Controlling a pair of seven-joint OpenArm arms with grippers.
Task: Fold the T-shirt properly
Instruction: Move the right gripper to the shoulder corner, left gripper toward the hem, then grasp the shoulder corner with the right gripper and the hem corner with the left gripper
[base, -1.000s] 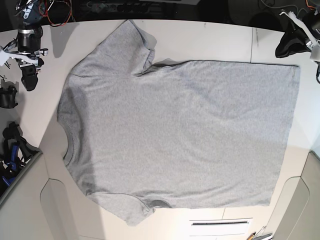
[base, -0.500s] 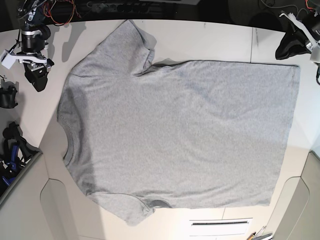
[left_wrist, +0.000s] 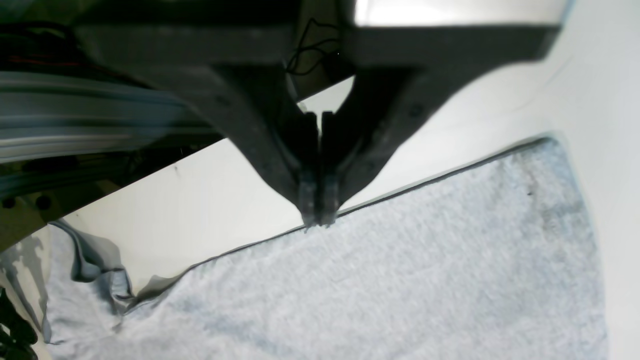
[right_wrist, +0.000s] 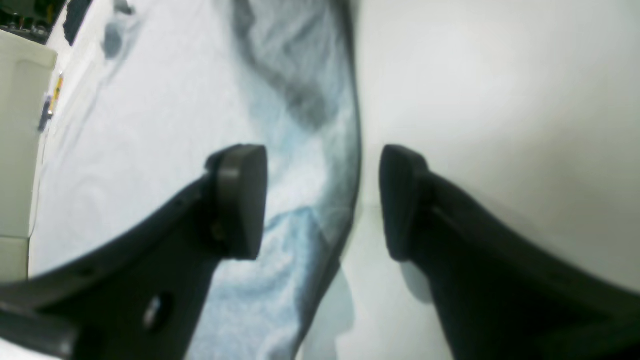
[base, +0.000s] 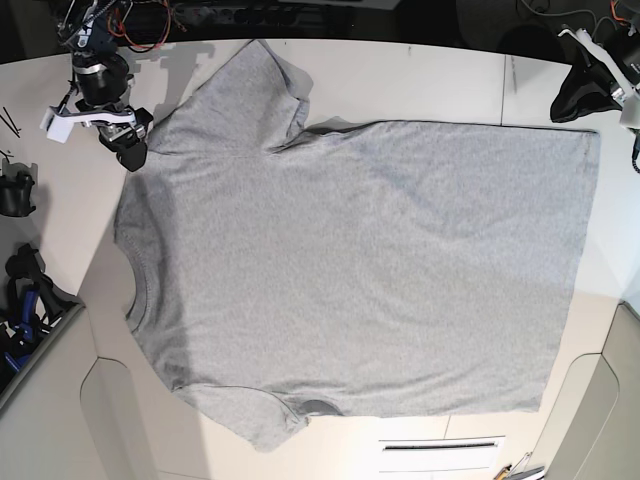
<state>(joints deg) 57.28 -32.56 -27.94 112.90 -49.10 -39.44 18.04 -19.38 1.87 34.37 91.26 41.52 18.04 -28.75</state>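
While the T-shirt (base: 350, 270) lies flat on the table (base: 420, 80), the right gripper (right_wrist: 322, 200) straddles its shoulder edge with fingers apart, and the left gripper (left_wrist: 315, 210) sits pressed together, empty, by its hem corner.

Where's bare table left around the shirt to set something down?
Bare table: the strip along the far edge, between the upper sleeve and the left hand. Also the near-left corner, beside the collar and lower sleeve. Crowded: the T-shirt covers the middle, the open right hand sits at its shoulder, and tools clutter the left edge.
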